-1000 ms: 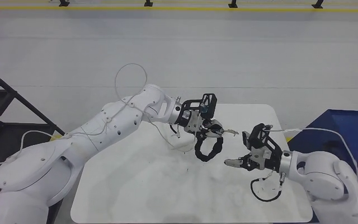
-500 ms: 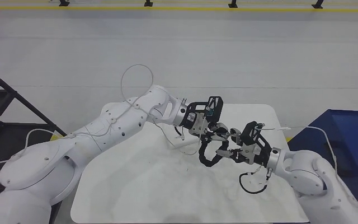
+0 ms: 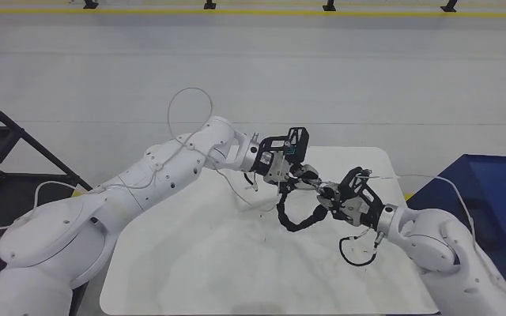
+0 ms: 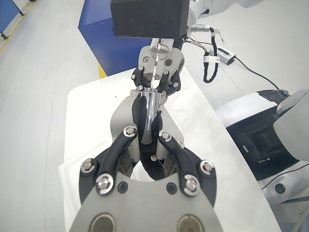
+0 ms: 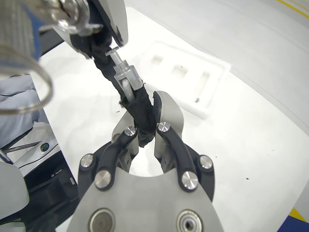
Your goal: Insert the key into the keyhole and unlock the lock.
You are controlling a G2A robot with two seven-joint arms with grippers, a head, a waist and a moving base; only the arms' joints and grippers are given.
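My left gripper (image 4: 148, 121) is shut on the chrome lock cylinder (image 4: 151, 105), held above the white table (image 3: 198, 261). A thin key (image 4: 155, 68) with a key ring (image 5: 31, 85) juts from the cylinder's far end. Its tip meets the end face at the keyhole (image 5: 65, 7). The lock's black cable (image 3: 288, 221) hangs in a loop below the left gripper (image 3: 304, 180). My right gripper (image 5: 144, 114) is shut on the black cable sleeve (image 5: 138, 102), just behind the cable's metal end pin (image 5: 125, 73). In the top view the right gripper (image 3: 322, 207) sits close beside the left one.
A white foam tray (image 5: 188, 73) with several rectangular pockets lies on the table under the grippers. A blue bin (image 3: 466, 182) stands off the table's right side. The table's near half is bare white surface.
The right gripper has come in from the lower right to the cable loop and closed on the cable. The left gripper with the lock shifted slightly right, then back.
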